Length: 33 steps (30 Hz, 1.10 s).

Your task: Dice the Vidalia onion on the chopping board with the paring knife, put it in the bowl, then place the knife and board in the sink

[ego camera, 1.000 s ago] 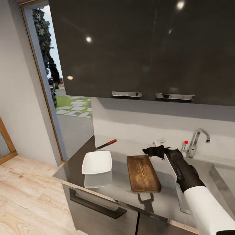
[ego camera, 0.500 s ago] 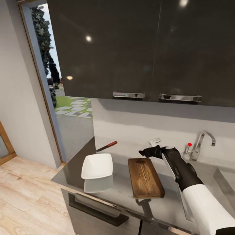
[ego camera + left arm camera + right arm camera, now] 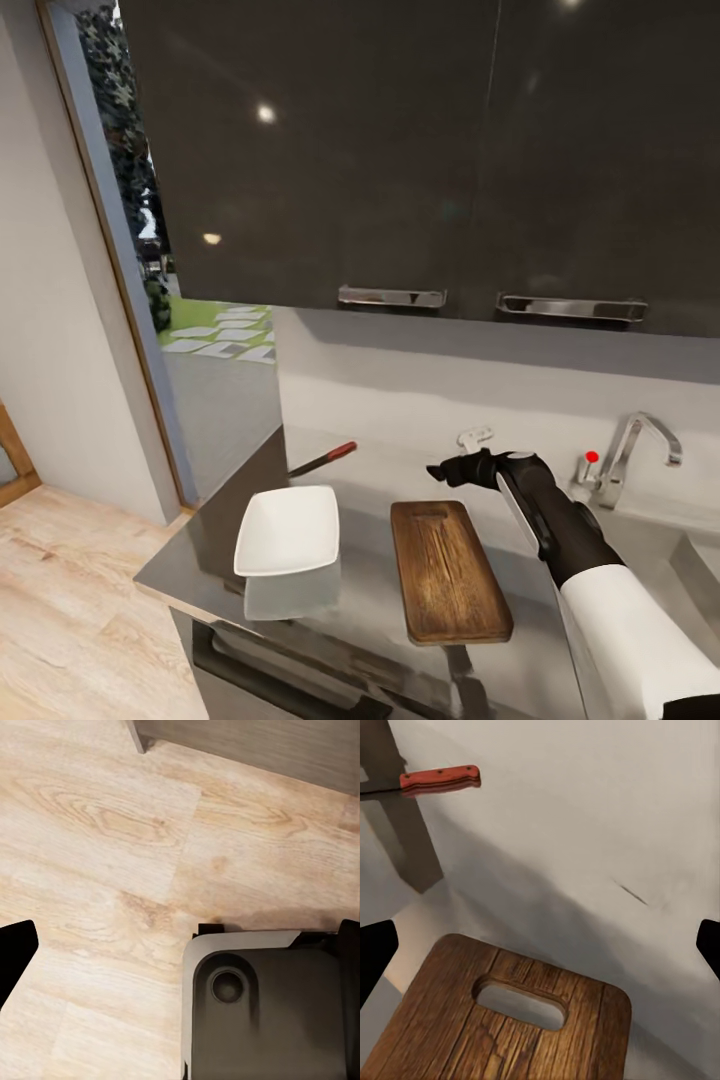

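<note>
Board: the brown wooden chopping board (image 3: 447, 571) lay nearest, bare, stiff; its handle slot offered a hold.
Bowl: the glossy white squarish bowl (image 3: 289, 530) sat beside it, apart.
Gripper: the right gripper (image 3: 447, 469) hovered beyond the board, fingers spread, holding nothing.
Knife: the red-handled paring knife (image 3: 322, 459) lay farthest; light, probably slippery, best taken by the handle.
</note>
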{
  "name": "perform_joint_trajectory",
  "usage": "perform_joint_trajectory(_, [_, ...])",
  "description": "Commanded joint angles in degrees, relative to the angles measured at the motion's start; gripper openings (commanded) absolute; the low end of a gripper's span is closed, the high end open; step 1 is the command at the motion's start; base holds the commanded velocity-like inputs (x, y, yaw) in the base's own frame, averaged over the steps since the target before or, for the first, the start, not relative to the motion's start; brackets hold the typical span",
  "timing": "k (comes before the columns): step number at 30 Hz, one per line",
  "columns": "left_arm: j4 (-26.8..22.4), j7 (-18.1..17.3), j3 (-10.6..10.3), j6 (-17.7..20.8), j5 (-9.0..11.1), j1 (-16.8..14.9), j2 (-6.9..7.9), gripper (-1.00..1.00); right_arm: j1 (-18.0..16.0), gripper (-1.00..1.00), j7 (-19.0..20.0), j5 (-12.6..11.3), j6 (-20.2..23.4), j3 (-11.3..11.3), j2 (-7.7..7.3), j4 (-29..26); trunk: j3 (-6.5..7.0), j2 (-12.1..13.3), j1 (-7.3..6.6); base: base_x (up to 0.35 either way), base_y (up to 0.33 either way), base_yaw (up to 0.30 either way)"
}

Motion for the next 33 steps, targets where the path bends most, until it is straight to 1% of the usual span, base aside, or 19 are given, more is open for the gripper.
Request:
perform_joint_trajectory(1, [0.0, 0.0, 0.0, -0.1, 0.0, 0.0, 0.0, 1.0, 0.0, 1.0, 0.3, 0.3, 0.2, 0.1, -0.04, 0.5, -0.01, 0.0, 0.03, 0.097, -0.015, 0.0])
perform_joint_trajectory(4, [0.0, 0.0, 0.0, -0.1, 0.0, 0.0, 0.0, 1.0, 0.0, 1.0, 0.9, 0.3, 0.0, 0.1, -0.04, 1.9, -0.01, 0.0, 0.03, 0.056, -0.009, 0.0])
perform_joint_trajectory(5, [0.0, 0.0, 0.0, -0.1, 0.0, 0.0, 0.0, 1.0, 0.0, 1.0, 2.6, 0.3, -0.1, 0.1, -0.04, 2.8, -0.01, 0.0, 0.03, 0.02, -0.003, 0.0])
perform_joint_trajectory(7, [0.0, 0.0, 0.0, -0.1, 0.0, 0.0, 0.0, 1.0, 0.0, 1.0, 4.2, 0.3, -0.1, 0.1, -0.06, 3.2, -0.01, 0.0, 0.03, 0.015, -0.002, 0.0])
perform_joint_trajectory(8, [0.0, 0.0, 0.0, -0.1, 0.0, 0.0, -0.04, 1.0, 0.0, 1.0, 6.2, 0.6, -0.1, 0.1, -0.17, 3.4, -0.01, 0.0, 0.03, 0.008, -0.001, 0.0])
perform_joint_trajectory(9, [0.0, 0.0, 0.0, -0.1, 0.0, 0.0, -0.05, 1.0, 0.0, 1.0, 7.1, 0.9, -0.1, 0.1, -0.3, 3.5, -0.01, 0.0, 0.03, 0.007, -0.001, 0.0])
perform_joint_trajectory(12, [0.0, 0.0, 0.0, -0.1, 0.0, 0.0, -0.08, 1.0, 0.0, 1.0, 11.4, 2.7, -0.1, 0.1, -1.31, 3.8, -0.01, 0.0, 0.03, 0.003, 0.0, 0.0])
perform_joint_trajectory(14, [0.0, 0.0, 0.0, -0.1, 0.0, 0.0, -0.09, 1.0, 0.0, 1.0, 12.9, 3.3, -0.1, 0.0, -1.71, 3.8, -0.01, 0.0, 0.03, 0.001, 0.0, 0.0])
perform_joint_trajectory(17, [0.0, 0.0, 0.0, -0.1, 0.0, 0.0, -0.11, 1.0, 0.0, 1.0, 14.2, 3.6, -0.1, 0.0, -2.02, 3.9, -0.01, 0.0, 0.03, 0.0, 0.0, 0.0])
perform_joint_trajectory(20, [-0.1, 0.0, 0.0, -0.1, 0.0, 0.0, -0.21, 1.0, 0.0, 1.0, 15.8, 3.8, -0.1, 0.0, -3.09, 3.9, -0.01, 0.0, 0.03, 0.0, 0.0, 0.0])
perform_joint_trajectory(23, [0.0, 0.0, 0.0, -0.1, 0.0, 0.0, -0.22, 1.0, 0.0, 1.0, 17.3, 3.8, 0.0, -0.1, -3.75, 3.8, -0.01, 0.0, 0.03, 0.0, 0.0, 0.0])
perform_joint_trajectory(24, [0.0, 0.0, 0.0, -0.1, 0.0, 0.0, -0.25, 1.0, 0.0, 1.0, 18.2, 3.9, 0.0, -0.1, -4.37, 3.9, -0.01, 0.0, 0.03, 0.0, 0.0, 0.0])
perform_joint_trajectory(28, [-0.1, 0.0, 0.0, -0.1, 0.0, 0.0, -0.2, 1.0, 0.0, 1.0, 19.4, 3.8, 0.0, -0.1, -5.4, 3.8, -0.01, 0.0, 0.03, 0.0, 0.0, 0.0])
perform_joint_trajectory(33, [0.0, 0.0, 0.0, -0.1, 0.0, 0.0, -0.15, 1.0, 0.0, 1.0, 19.6, 3.8, 0.0, 0.1, -5.49, 3.8, -0.01, 0.0, 0.03, 0.0, 0.0, 0.0])
